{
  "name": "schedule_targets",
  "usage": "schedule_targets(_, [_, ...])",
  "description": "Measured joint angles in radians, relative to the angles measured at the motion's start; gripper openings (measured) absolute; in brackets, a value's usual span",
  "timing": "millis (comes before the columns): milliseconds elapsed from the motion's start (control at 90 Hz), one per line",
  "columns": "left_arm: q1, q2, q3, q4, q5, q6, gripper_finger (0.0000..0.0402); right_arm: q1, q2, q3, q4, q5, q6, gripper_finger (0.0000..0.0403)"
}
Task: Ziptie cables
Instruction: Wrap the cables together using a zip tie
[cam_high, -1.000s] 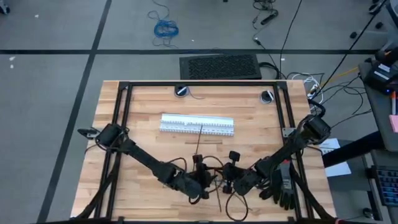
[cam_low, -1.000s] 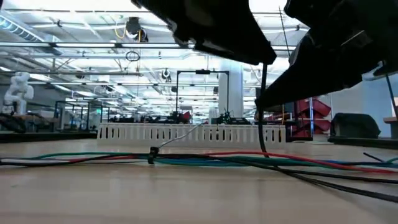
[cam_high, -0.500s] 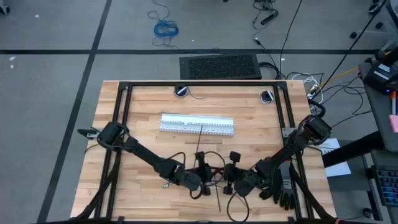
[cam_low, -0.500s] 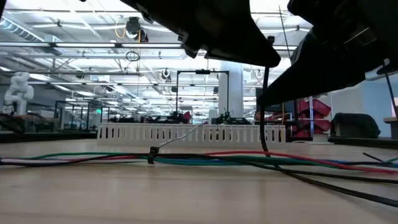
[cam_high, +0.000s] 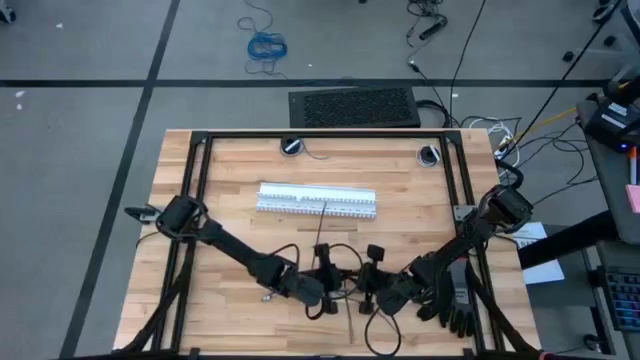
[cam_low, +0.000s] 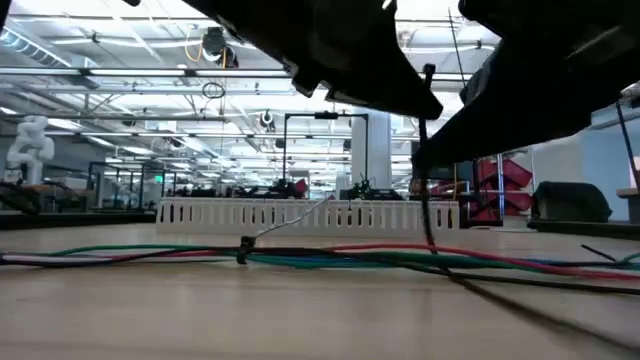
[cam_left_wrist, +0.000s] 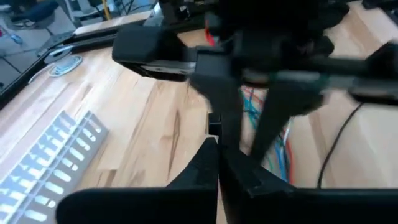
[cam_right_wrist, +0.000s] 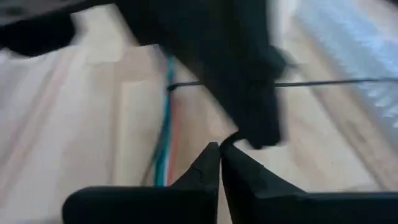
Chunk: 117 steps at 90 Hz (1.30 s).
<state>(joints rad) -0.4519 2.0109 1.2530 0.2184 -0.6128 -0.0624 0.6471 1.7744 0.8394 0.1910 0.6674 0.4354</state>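
Cables (cam_low: 330, 257) lie along the near part of the wooden table (cam_high: 240, 160), in front of the white slotted strips (cam_high: 317, 200); in the low view they run as red, green and blue strands (not plain grey) flat on the wood. 1 dark ziptie (cam_high: 321, 224) reaches from the strips' near edge back toward the cables, and in the low view a thin strip slants up from a small knot on the bundle toward the strips. Another dark strip (cam_low: 427, 190) hangs down to the cables from the arms above. Left gripper (cam_high: 328, 283) and right gripper (cam_high: 371, 283) hover close together over the cables, near side of the strips. Each wrist view shows that arm's own fingers (cam_left_wrist: 208, 163) pressed together, tips (cam_right_wrist: 211, 160) touching, with a thin black ziptie pinched between the right gripper's fingertips.
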Motion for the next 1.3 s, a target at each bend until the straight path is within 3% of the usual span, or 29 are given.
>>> schedule_targets(256, [-0.012, 0.0, 0.0, -0.025, 0.004, -0.061, 0.0001, 0.043, -0.155, 0.0, -0.248, 0.095, 0.035, 0.0095])
schedule_targets(444, [-0.022, 0.008, 0.0, -0.017, 0.007, -0.167, 0.0001, 0.15, -0.201, 0.0, -0.185, 0.056, 0.085, 0.0108])
schedule_targets(589, [-0.023, 0.014, 0.0, 0.002, 0.123, -0.184, 0.0, 0.23, -0.141, 0.001, -0.129, -0.073, 0.142, 0.0106])
schedule_targets(711, [-0.028, 0.035, 0.0, 0.037, 0.207, -0.19, 0.0, 0.291, -0.068, 0.001, -0.063, -0.098, 0.181, 0.0105])
schedule_targets(789, [-0.031, 0.045, 0.0, 0.056, 0.25, -0.194, 0.0, 0.322, -0.013, 0.001, 0.014, -0.11, 0.183, 0.0105])
schedule_targets(956, [-0.052, 0.05, 0.0, 0.067, 0.276, -0.232, 0.0, 0.34, 0.128, 0.001, 0.285, -0.257, 0.166, 0.0105])
schedule_targets(1078, [-0.062, 0.052, 0.0, 0.065, 0.245, -0.246, 0.0, 0.344, 0.228, 0.042, 0.358, -0.218, 0.123, 0.0105])
schedule_targets(1300, [-0.061, 0.051, 0.0, 0.056, 0.238, -0.247, 0.0, 0.341, 0.351, 0.253, 0.171, -0.012, 0.008, 0.0105])
